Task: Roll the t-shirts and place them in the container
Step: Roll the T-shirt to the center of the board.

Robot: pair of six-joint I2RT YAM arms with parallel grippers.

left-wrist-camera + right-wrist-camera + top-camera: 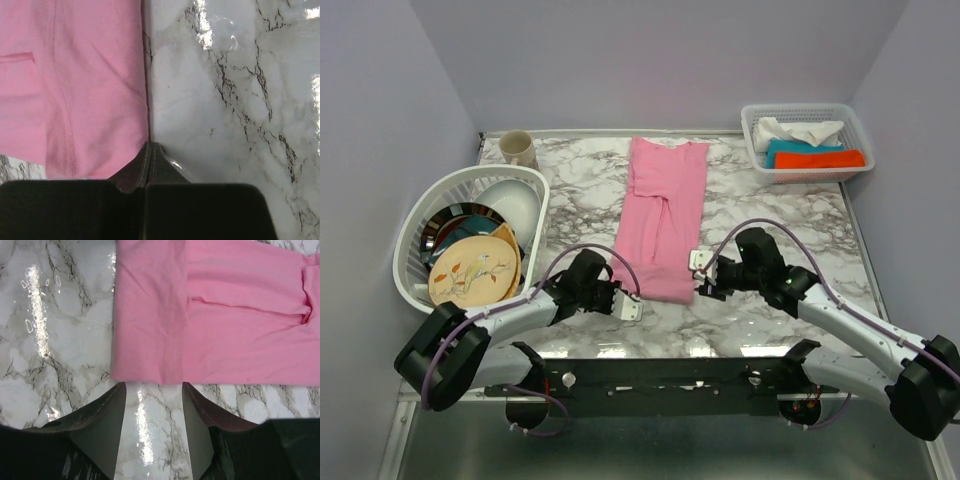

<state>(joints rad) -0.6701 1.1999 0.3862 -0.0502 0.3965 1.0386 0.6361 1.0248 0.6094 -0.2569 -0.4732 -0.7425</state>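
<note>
Room: pale lavender walls (670, 60) close in on three sides.
Table (760, 200): glossy white marble pattern with grey veins, and light glaring off it in both wrist views.
T-shirt (662, 215): there's the pink one, folded into a long narrow strip down the middle of the table, with its hem end nearest the arms.
Dish basket (405, 235): white, on the left edge, stacked with plates (470, 272) and a white bowl (510, 205).
Small basket (858, 125): far right corner, holding folded cloths (815, 150) in white, teal and orange.
Left gripper (150, 150): clenched tight, fingers pressed together right at the shirt's near-left hem corner; I cannot tell whether fabric is caught between them.
Right gripper (154, 386): jaws spread and holding nothing, over bare marble just beside the near-right corner.
Mug (518, 148): beige, upright, far left behind the dish basket.
</note>
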